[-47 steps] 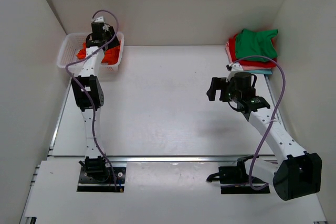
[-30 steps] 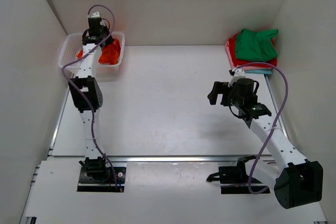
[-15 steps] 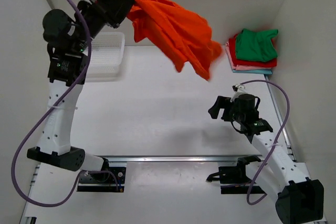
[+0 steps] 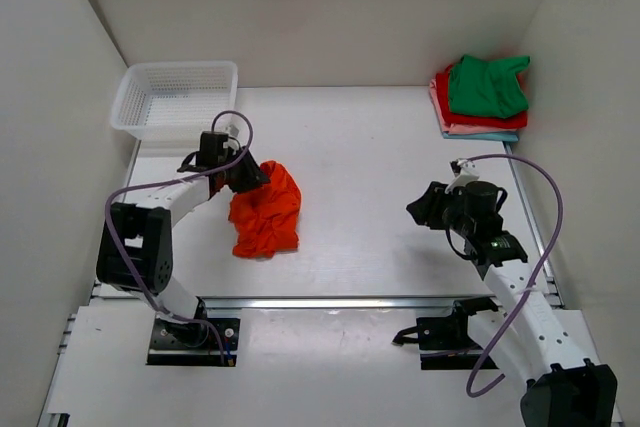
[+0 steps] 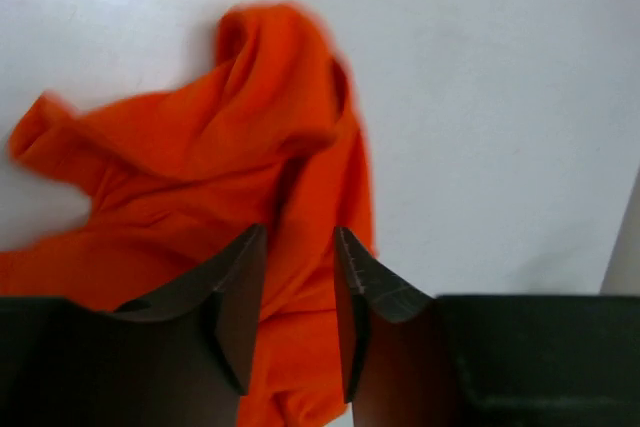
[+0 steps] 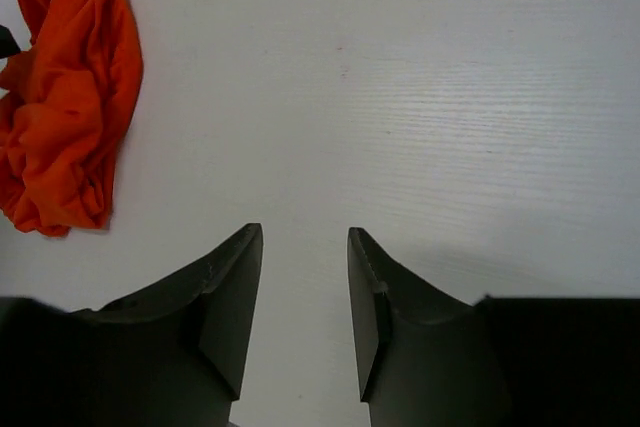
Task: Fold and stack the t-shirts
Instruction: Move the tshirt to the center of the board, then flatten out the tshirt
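In the top view we see the orange shirt (image 4: 266, 212) lying in a crumpled, creased heap on the table (image 4: 360, 167), left of centre. The left gripper (image 4: 255, 179) sits at the heap's far left edge. Its tips are lost against the cloth, so from here we cannot tell whether it pinches anything. The right gripper (image 4: 416, 209) hangs over bare table, well apart from the shirt, and is too small here for us to judge its jaws. The stack (image 4: 480, 97) of folded shirts lies in the far right corner. Green is on top with a sleeve askew, then red, pink and a sliver of light blue, each mostly hidden by the one above. A white mesh basket (image 4: 130, 112) stands in the far left corner.

The left wrist view is blurred. Two dark, wedge-shaped fingers (image 5: 235, 297) stand a narrow gap apart, and soft orange folds fill that gap. We cannot tell whether the cloth is nipped or merely lies beneath. The shirt (image 5: 200, 167) runs out of the frame at the left and at the bottom.

In the right wrist view the fingers (image 6: 225, 287) are parted, with only matte, faintly grained white table (image 6: 450, 97) between them, so this gripper holds nothing. The shirt (image 6: 70, 97) shows at the upper left as a rumpled lump, clipped by the frame edge.
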Available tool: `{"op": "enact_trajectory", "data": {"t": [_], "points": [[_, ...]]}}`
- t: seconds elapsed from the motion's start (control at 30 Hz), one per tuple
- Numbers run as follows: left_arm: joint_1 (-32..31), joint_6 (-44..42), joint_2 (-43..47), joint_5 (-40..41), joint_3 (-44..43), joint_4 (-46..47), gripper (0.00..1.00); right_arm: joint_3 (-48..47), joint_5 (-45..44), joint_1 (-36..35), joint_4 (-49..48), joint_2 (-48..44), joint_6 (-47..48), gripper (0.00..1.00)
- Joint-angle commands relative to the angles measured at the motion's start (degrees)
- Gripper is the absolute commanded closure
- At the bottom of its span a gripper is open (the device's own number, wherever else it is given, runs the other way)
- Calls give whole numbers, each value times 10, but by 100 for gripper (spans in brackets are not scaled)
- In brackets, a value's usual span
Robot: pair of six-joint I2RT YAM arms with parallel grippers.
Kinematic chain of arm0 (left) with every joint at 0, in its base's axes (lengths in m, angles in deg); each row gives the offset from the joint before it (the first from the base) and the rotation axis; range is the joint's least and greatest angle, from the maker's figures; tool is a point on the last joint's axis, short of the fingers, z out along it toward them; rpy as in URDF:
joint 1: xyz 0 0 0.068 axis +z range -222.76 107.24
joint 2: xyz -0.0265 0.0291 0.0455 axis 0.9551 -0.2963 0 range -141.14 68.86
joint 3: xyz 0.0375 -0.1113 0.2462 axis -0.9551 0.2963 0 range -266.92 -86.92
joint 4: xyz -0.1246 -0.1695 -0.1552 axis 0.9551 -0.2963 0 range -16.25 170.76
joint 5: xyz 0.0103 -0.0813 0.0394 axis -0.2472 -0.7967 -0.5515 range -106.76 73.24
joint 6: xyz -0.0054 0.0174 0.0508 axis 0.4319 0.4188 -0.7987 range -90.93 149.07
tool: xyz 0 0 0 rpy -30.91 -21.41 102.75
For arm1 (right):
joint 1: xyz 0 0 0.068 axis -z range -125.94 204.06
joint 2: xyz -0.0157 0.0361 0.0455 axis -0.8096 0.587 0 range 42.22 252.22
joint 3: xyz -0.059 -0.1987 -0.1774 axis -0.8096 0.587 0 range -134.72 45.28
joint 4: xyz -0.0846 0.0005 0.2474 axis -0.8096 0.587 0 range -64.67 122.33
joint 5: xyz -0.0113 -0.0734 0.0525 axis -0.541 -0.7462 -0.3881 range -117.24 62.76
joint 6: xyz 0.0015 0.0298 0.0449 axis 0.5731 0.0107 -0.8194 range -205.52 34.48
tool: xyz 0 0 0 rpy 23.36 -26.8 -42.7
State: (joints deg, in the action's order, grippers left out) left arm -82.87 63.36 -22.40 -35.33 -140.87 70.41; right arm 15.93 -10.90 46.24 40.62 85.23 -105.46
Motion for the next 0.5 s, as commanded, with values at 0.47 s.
{"op": "enact_trajectory", "data": {"t": [0.47], "points": [[16,-116,263,180,92,-153,33,-133,-48,-355,-264,373,-70,54]]}}
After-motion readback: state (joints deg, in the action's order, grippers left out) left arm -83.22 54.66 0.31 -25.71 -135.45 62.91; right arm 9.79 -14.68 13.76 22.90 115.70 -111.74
